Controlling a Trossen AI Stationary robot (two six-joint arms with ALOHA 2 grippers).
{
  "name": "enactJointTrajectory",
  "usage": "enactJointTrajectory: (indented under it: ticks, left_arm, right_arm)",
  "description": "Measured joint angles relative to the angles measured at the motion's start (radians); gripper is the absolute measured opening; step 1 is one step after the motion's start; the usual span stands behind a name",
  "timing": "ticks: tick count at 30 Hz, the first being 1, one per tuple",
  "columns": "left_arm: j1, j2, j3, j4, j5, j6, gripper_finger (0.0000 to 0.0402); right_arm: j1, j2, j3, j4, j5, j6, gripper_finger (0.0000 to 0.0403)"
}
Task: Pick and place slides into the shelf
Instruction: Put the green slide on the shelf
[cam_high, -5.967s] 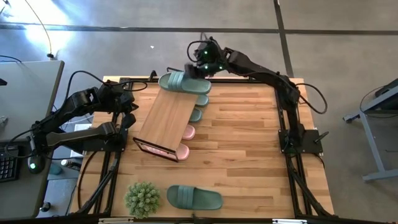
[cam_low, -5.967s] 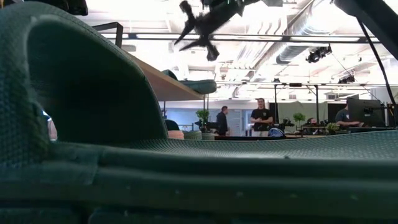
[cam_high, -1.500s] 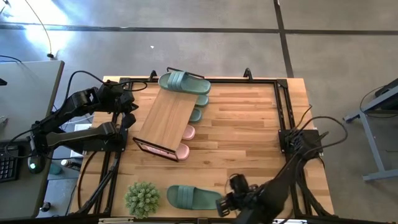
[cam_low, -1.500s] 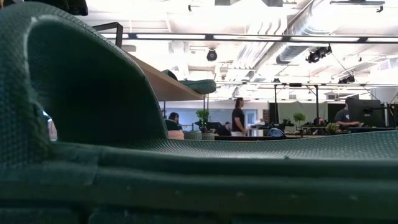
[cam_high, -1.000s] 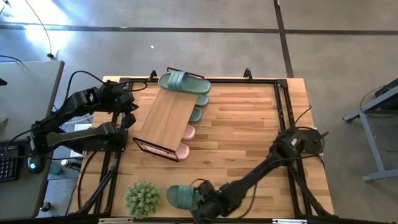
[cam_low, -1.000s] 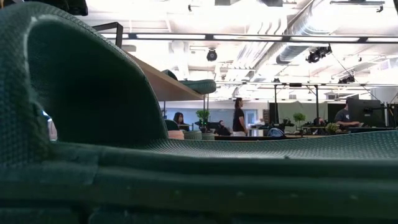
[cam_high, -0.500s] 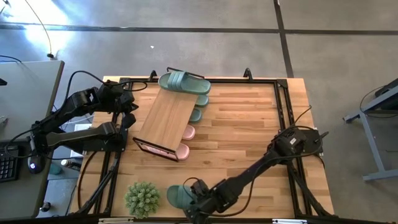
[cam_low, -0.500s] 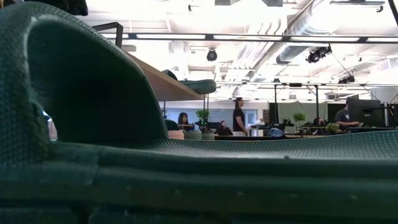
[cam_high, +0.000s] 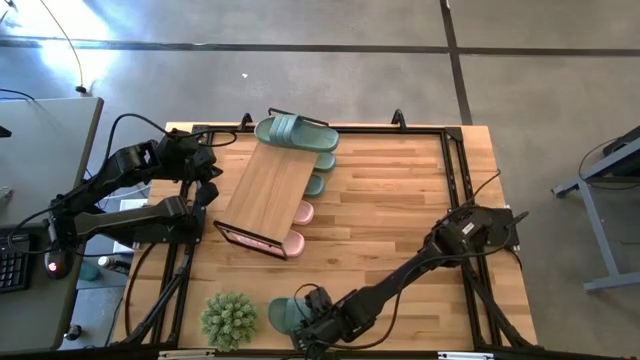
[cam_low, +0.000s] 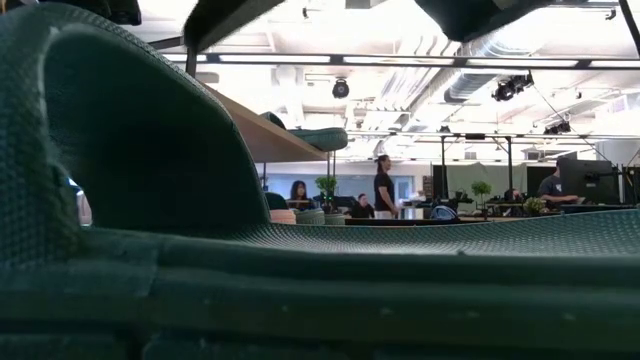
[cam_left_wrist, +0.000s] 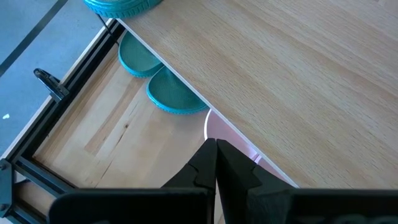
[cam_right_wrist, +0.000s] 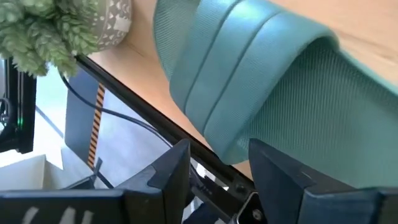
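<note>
While right gripper (cam_right_wrist: 214, 163) jaws gape over green slide (cam_high: 285, 314) at table (cam_high: 400, 200) edge, left's shut.

One slide (cam_high: 296, 133) atop shelf (cam_high: 265, 188); others beneath (cam_high: 313, 184); last slide (cam_high: 283, 315) right of plant ball (cam_high: 229, 319), near edge.

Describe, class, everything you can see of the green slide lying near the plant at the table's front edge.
The sage-green slide lies flat on the wooden tabletop, alone, beside the spiky plant ball. It looks like textured rubber, with a wide ribbed strap. The right tool is over it, fingers open, near the strap's edge; contact cannot be told.
</note>
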Motion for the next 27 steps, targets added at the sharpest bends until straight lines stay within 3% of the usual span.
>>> enactJointTrajectory:
  ticks: [17,21,27]
  left_arm:
    - [0.0,0.0,0.0,0.0,0.0,0.0,0.0001]
    - [0.0,0.0,0.0,0.0,0.0,0.0,0.0001]
    - [0.0,0.0,0.0,0.0,0.0,0.0,0.0001]
  right_arm:
    - [-0.017,0.079,0.001,0.11,0.015,0.101,0.0156]
    - [-0.016,0.095,0.001,0.18,0.079,0.102,0.0155]
    - [-0.017,0.095,0.001,0.173,0.099,0.111,0.0127]
